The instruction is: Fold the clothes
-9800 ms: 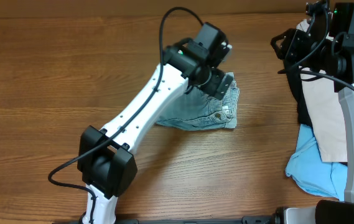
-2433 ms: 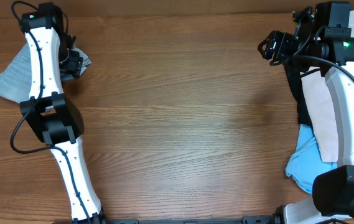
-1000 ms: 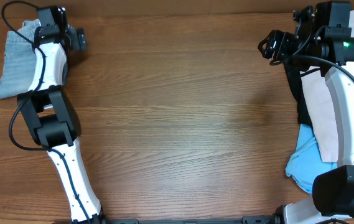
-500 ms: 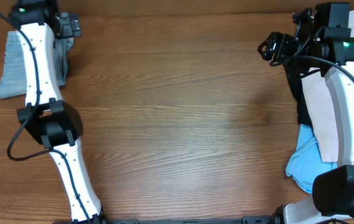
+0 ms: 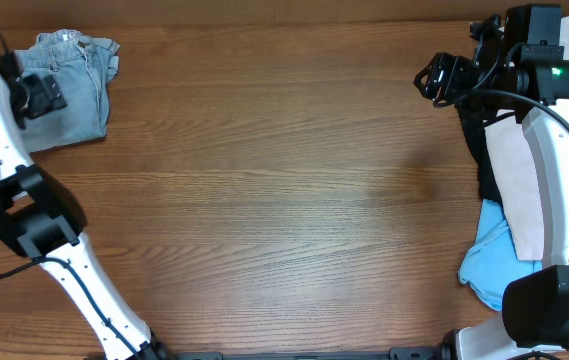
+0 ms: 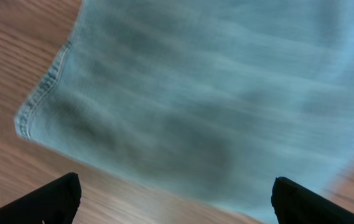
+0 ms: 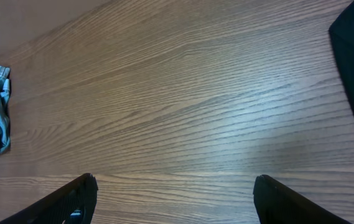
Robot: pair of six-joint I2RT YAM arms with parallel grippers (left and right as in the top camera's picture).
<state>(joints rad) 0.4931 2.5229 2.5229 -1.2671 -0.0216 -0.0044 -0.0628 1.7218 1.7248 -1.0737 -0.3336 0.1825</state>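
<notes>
- The folded denim shorts [image 5: 69,85] lie at the far-left corner; my left gripper [image 6: 177,198] hangs over them, spread and empty.
- The unfolded pile [image 5: 504,175] lies just right of my right gripper [image 7: 173,186], also spread and empty; I judge that arm much nearer.

Light-blue denim shorts [image 5: 79,95], sky-blue garment [image 5: 494,265], brown wood-grain table [image 5: 284,200]
</notes>
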